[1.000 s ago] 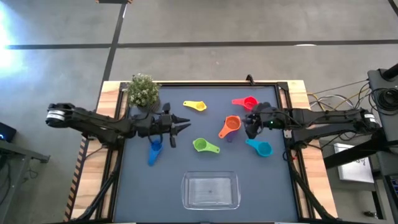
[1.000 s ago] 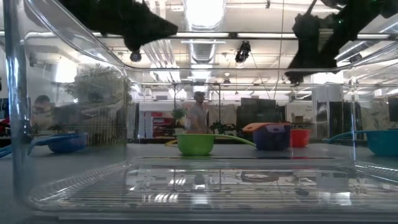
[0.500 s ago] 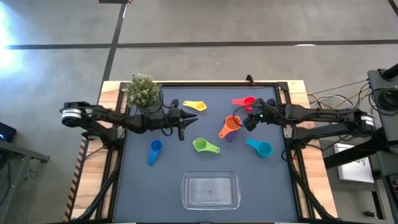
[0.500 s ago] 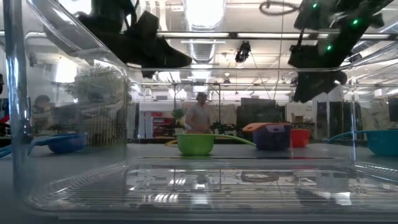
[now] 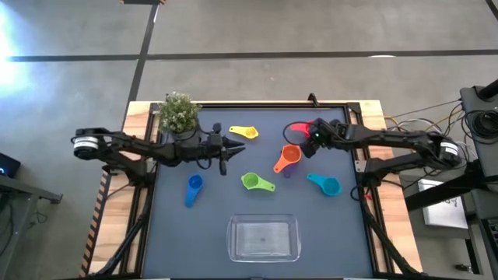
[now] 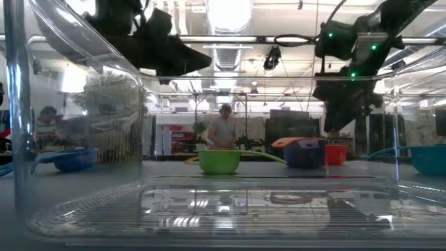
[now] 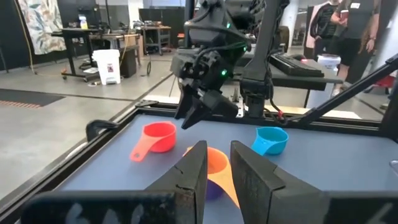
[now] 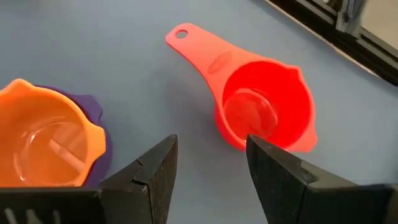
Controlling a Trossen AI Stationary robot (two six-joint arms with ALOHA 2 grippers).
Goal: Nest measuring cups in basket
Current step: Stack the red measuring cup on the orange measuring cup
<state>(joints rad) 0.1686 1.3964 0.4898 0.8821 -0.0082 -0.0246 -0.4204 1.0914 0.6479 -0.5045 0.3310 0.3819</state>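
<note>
My left gripper (image 5: 227, 148) hovers over the table's left middle, right of the plant, fingers a narrow gap apart and empty (image 7: 217, 163). My right gripper (image 5: 311, 140) is open and empty (image 8: 208, 163), hovering just near-side of the red-pink cup (image 8: 261, 106), which lies on the mat at the far right (image 5: 302, 127). The orange cup (image 5: 289, 157) sits inside the purple cup (image 8: 93, 107). The yellow (image 5: 246, 132), green (image 5: 251, 182), teal (image 5: 327, 185) and blue (image 5: 194, 185) cups lie apart on the mat. The clear basket (image 5: 263, 237) stands at the near edge.
A small potted plant (image 5: 179, 113) stands at the far left corner, close behind my left arm. The basket's clear wall (image 6: 77, 84) fills the low view. People stand in the room beyond the table (image 6: 223, 129).
My left gripper has left the spot above the blue cup, going toward the table's right and far edge. My right gripper has gone toward the far edge, from beside the orange cup toward the red-pink cup. No cup has moved.
</note>
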